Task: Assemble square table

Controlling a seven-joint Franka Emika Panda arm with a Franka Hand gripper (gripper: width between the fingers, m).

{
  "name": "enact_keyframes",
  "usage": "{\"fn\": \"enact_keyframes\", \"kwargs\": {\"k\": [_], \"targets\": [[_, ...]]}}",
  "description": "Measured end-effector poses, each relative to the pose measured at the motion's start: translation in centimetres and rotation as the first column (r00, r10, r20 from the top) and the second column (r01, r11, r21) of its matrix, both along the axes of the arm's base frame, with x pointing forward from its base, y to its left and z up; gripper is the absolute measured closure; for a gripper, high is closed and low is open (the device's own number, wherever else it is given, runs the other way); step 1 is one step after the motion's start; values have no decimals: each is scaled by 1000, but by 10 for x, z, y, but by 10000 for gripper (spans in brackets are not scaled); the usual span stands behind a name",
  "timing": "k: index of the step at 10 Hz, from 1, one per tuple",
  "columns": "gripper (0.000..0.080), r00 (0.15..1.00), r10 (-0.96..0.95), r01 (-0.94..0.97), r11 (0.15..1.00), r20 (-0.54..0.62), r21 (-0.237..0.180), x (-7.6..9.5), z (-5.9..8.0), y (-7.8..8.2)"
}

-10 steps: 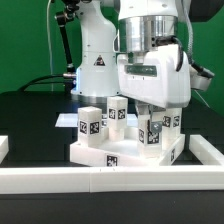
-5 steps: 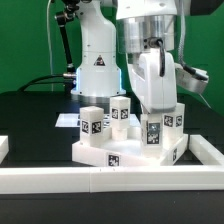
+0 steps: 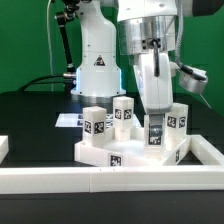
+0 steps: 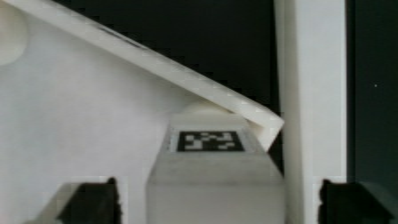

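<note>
Could not tell from either view whether the fingers were spread free or pressed against anything. In the wrist view, two dark fingertips (image 4: 93, 201) stood apart at the frame's edge, with the gripper (image 4: 210, 203) straddling a white tagged leg (image 4: 217, 160) between them; touching or merely near it, impossible to say. In the exterior view, gripper (image 3: 156, 112) hung low over the square table top (image 3: 120, 152), directly above the leg (image 3: 156, 132) nearest the camera on the exterior view's right, seemingly right at its upper end.

Rested the table top flat on the black table surface (image 3: 30, 115), raised rim facing up, a tag showing on its front wall. Stood upright on it four legs: the one under the gripper, another (image 3: 177, 118) just behind it toward the exterior view's right, a third (image 3: 93, 122) toward the exterior view's left, and a fourth (image 3: 123, 112) behind, near the middle. Bore black-and-white tags, all of them.

Filled much of the wrist view with a slanting white edge of the table top (image 4: 107, 110), a long white strip running alongside.

Lay a white rail (image 3: 100, 179) across the front of the black surface, just before the table top, with a further rail section (image 3: 206, 152) at the exterior view's right. Rose the arm's white base (image 3: 98, 60) behind the legs.
</note>
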State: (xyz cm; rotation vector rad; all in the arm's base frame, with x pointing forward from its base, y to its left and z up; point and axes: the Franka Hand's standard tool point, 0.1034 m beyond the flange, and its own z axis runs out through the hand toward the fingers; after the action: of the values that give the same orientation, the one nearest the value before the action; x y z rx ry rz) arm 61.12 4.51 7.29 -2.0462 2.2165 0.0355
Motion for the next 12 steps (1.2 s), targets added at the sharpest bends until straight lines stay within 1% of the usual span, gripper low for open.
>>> {"fn": "enact_keyframes", "kwargs": {"k": [1, 2, 3, 5, 8, 10, 12], "targets": [[172, 999, 54, -54, 999, 6, -4, 1, 1, -2], [172, 989, 146, -146, 989, 9, -10, 1, 1, -3], [155, 978, 209, -208, 978, 15, -16, 0, 1, -3], [151, 942, 333, -333, 943, 25, -28, 0, 1, -3], [150, 842, 539, -537, 842, 40, -52, 0, 1, -2], [150, 709, 704, -701, 709, 33, -79, 1, 2, -1], [150, 532, 846, -839, 531, 25, -118, 1, 1, 2]]}}
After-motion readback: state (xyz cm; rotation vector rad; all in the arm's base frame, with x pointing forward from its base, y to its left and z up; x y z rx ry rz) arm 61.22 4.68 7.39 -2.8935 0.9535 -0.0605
